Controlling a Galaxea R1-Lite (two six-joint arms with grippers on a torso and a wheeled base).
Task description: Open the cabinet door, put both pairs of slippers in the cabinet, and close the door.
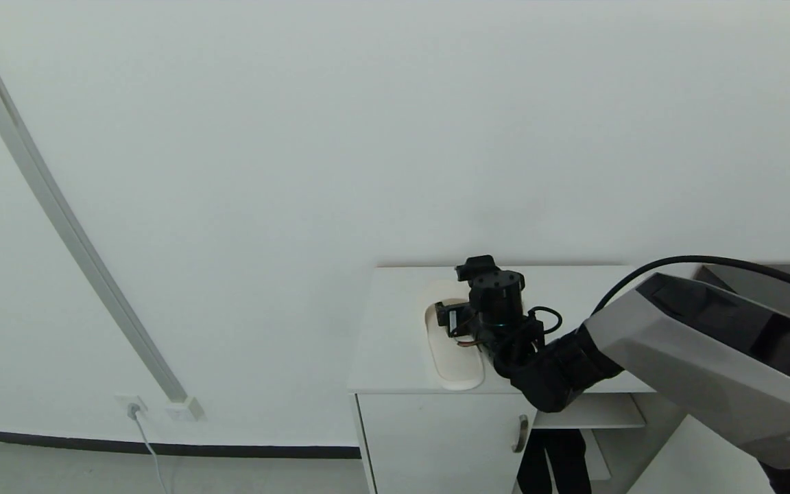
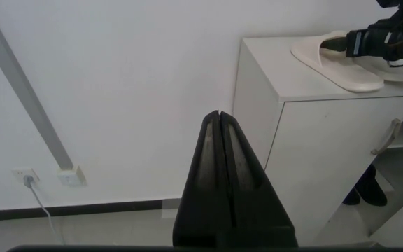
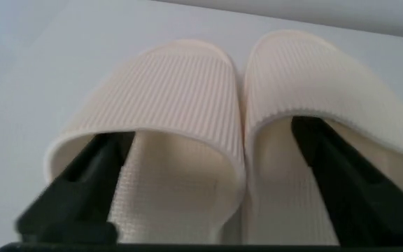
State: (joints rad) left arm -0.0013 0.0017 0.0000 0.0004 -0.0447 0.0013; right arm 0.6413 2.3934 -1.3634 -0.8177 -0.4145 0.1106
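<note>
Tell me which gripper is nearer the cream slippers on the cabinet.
Right. The right gripper has a finger inside each of the cream slippers; the left gripper is apart, off beside the cabinet.

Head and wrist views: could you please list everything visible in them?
cream slippers: one pair, cream, side by side on the cabinet top.
cabinet: one, white, against the wall, right compartment open.
door handle: one, grey, on the shut left door.
dark footwear: seemingly one pair, black, low in the open compartment.
wall socket: one, white, low on the wall, cable plugged in.
conduit: one, grey, slanting down the wall.
left gripper: one, black, shut, left of the cabinet.
right gripper: one, black, open, a finger inside each cream slipper.
</note>
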